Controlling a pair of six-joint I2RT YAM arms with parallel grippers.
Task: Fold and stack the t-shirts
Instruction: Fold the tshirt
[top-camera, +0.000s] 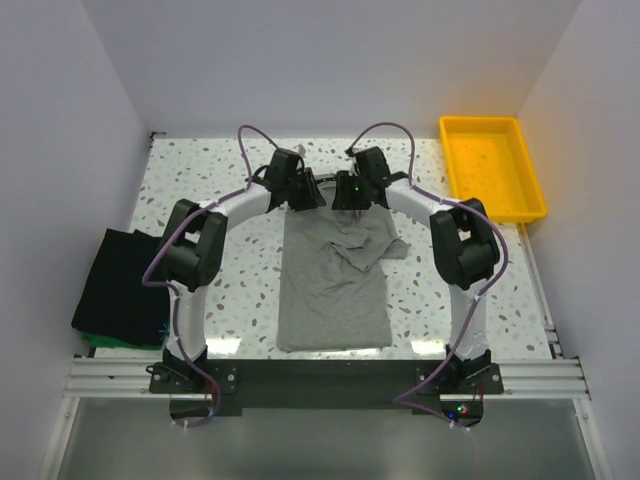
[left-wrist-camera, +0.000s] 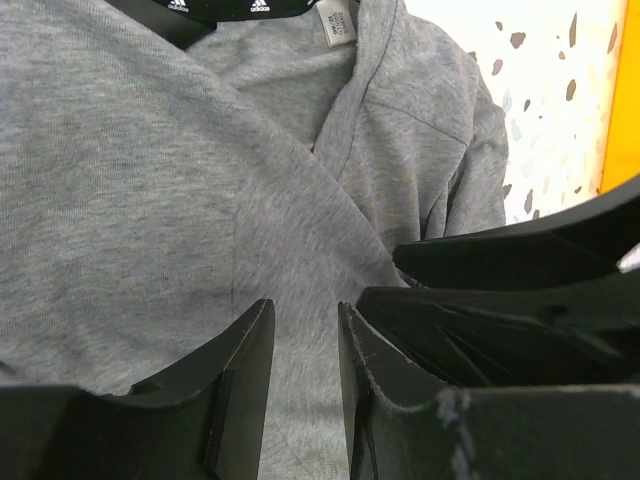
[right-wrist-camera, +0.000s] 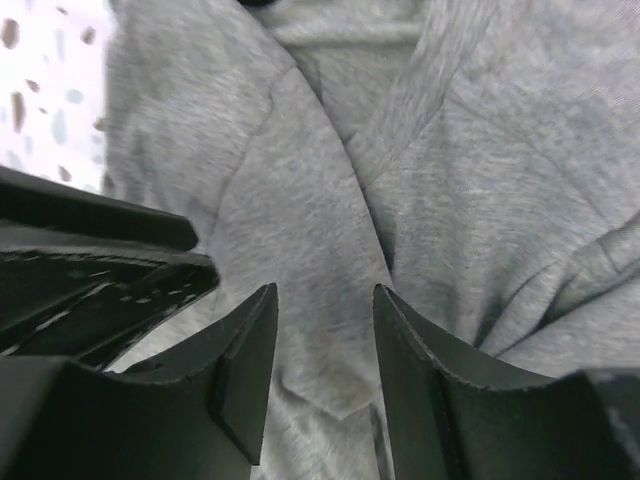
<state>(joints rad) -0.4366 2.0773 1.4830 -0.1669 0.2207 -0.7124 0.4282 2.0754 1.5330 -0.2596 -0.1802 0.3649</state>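
A heather-grey t-shirt (top-camera: 333, 285) lies lengthwise in the middle of the table, its sides folded inward and its sleeves crossing near the collar. Both grippers hover over its far, collar end. My left gripper (top-camera: 302, 198) (left-wrist-camera: 305, 305) stands open with a narrow gap, and flat grey cloth (left-wrist-camera: 150, 200) shows between its fingers. My right gripper (top-camera: 356, 195) (right-wrist-camera: 325, 290) is open wider above the overlapping folds (right-wrist-camera: 330, 250); nothing is pinched. A folded black t-shirt (top-camera: 120, 282) rests on a green one (top-camera: 98, 341) at the table's left edge.
A yellow plastic tray (top-camera: 531, 190) stands at the back right corner. White walls close in the table on three sides. The collar's white label (left-wrist-camera: 337, 22) and black neck band (left-wrist-camera: 230, 8) show at the top of the left wrist view.
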